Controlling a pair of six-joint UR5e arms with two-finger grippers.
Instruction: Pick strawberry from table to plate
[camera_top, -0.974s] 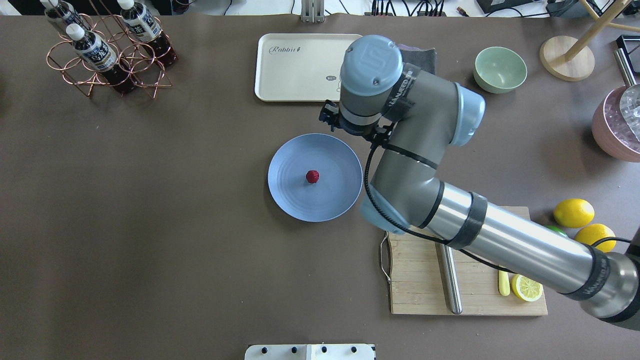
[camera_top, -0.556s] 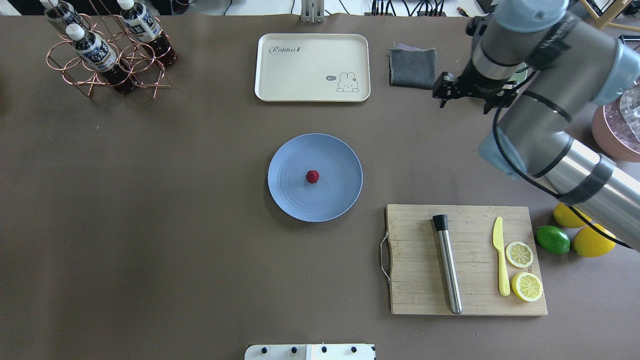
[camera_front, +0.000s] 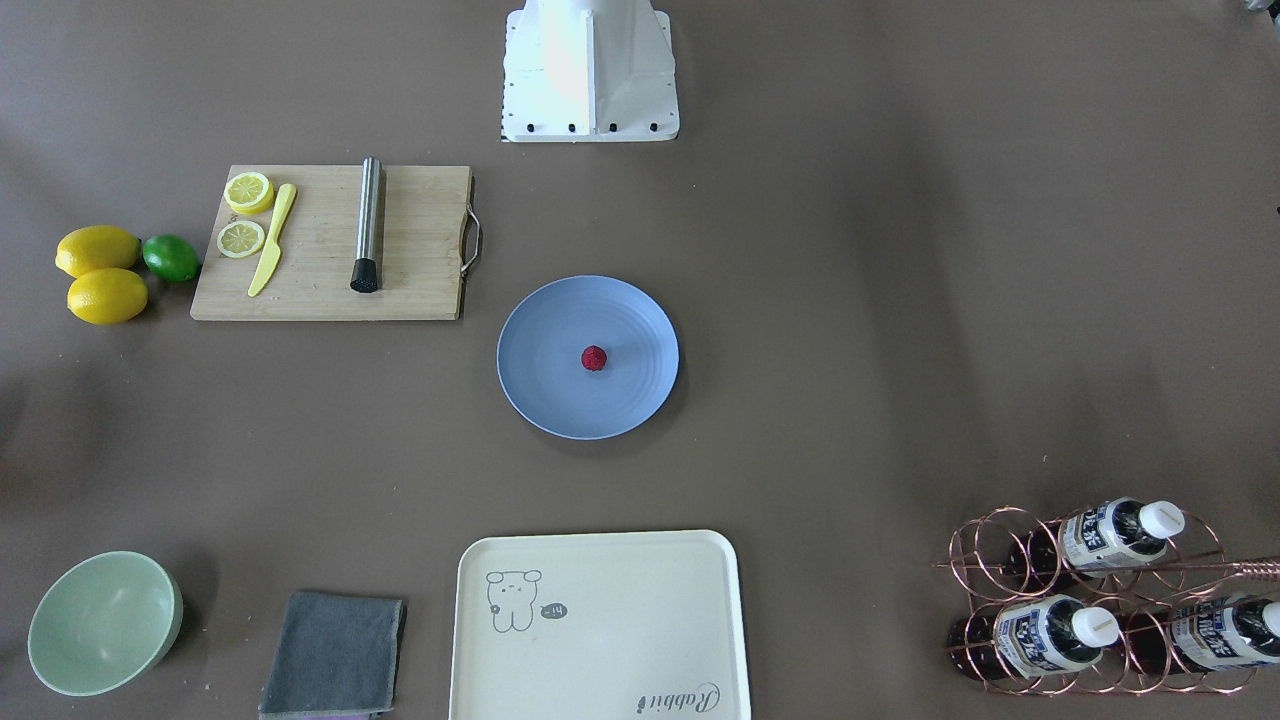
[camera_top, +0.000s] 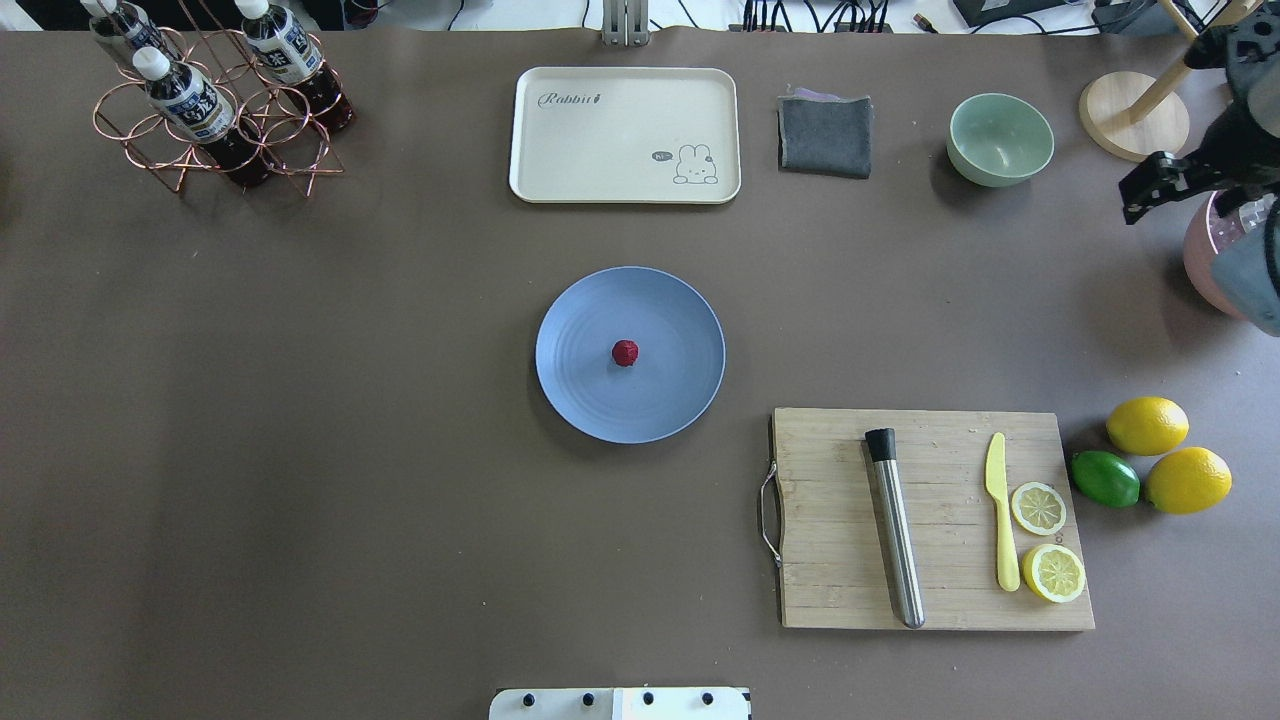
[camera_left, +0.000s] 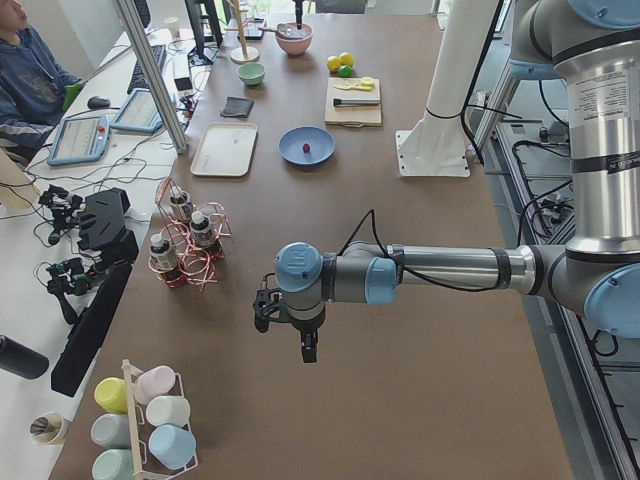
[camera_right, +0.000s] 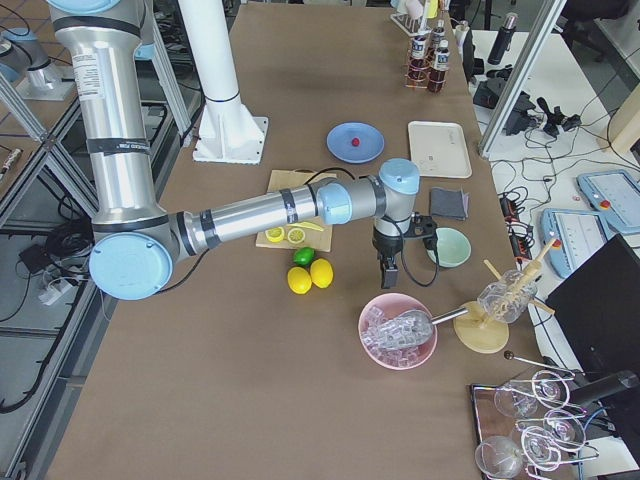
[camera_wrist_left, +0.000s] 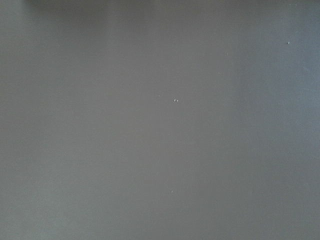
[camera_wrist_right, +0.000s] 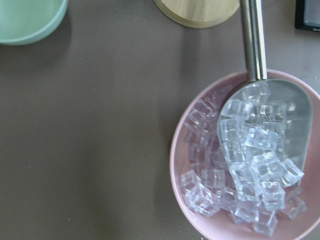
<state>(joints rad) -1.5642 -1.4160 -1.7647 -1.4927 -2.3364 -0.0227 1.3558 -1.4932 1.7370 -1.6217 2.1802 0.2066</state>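
Observation:
The dark-red strawberry (camera_top: 625, 352) lies at the middle of the light-blue plate (camera_top: 670, 395) in the centre of the table (camera_top: 350, 450); the front-facing view shows the same strawberry (camera_front: 594, 358) on the plate (camera_front: 545, 390). My right gripper (camera_right: 386, 272) hangs far from the plate, near the table's right end between the green bowl and the pink bowl; I cannot tell whether it is open or shut. My left gripper (camera_left: 306, 350) hovers over bare table at the left end, and its state cannot be told either. Neither wrist view shows any fingers.
A pink bowl (camera_wrist_right: 200, 200) of ice cubes with a metal scoop (camera_wrist_right: 280, 115) lies under the right wrist. The green bowl (camera_top: 1000, 138), grey cloth (camera_top: 825, 135), cream tray (camera_top: 625, 135), cutting board (camera_top: 830, 520), lemons (camera_top: 1147, 425) and bottle rack (camera_top: 215, 110) surround the plate.
My right arm has swung from beside the plate away to the table's right edge. The strawberry has stayed at the plate's middle.

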